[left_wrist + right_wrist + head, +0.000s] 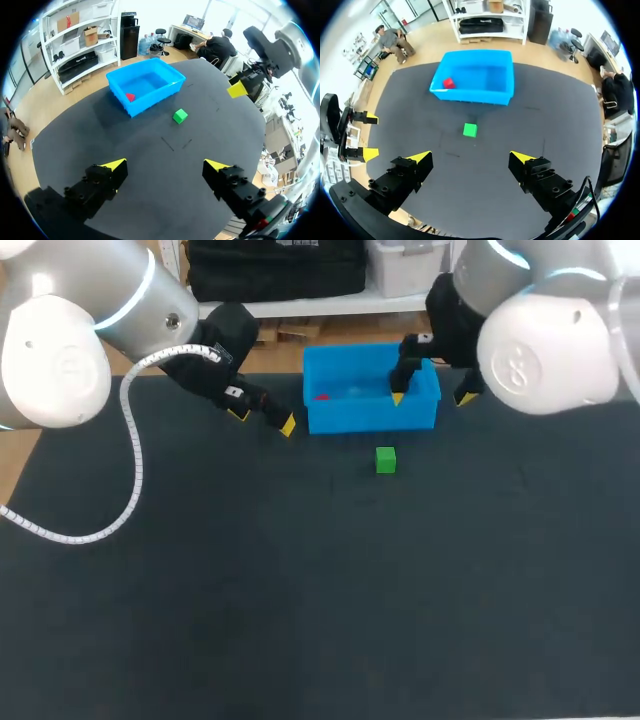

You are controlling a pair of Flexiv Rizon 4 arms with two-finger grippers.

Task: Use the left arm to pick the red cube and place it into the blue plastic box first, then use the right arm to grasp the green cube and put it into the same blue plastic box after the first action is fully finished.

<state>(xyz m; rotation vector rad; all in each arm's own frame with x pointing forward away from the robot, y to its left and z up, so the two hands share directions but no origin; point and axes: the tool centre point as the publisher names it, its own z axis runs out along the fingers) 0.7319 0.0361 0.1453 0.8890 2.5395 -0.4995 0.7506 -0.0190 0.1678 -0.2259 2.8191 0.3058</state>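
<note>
While both my arms hang over the far part of the dark table (300,590), the items stand as follows. Item one, blue plastic box (370,422): upper centre of the head view, open side up. Item two, red cube (321,397): inside the box, on its floor near the left wall as the head view shows it; the right wrist view has it in a corner of the box. Item three, green cube (385,460): on the table just in front of the box's near wall, apart from it, touched by nothing; in the right wrist view it lies ahead of my fingers, between them and the box. Item four, left gripper (263,418): just left of the box in the head view, fingers spread wide, nothing held. Item five, right gripper (432,398): at the box's right end, fingers likewise wide apart and empty; one yellow tip overlaps the box's inside in the head view and the other shows past its right wall, though I cannot tell how high above the box they hang.
</note>
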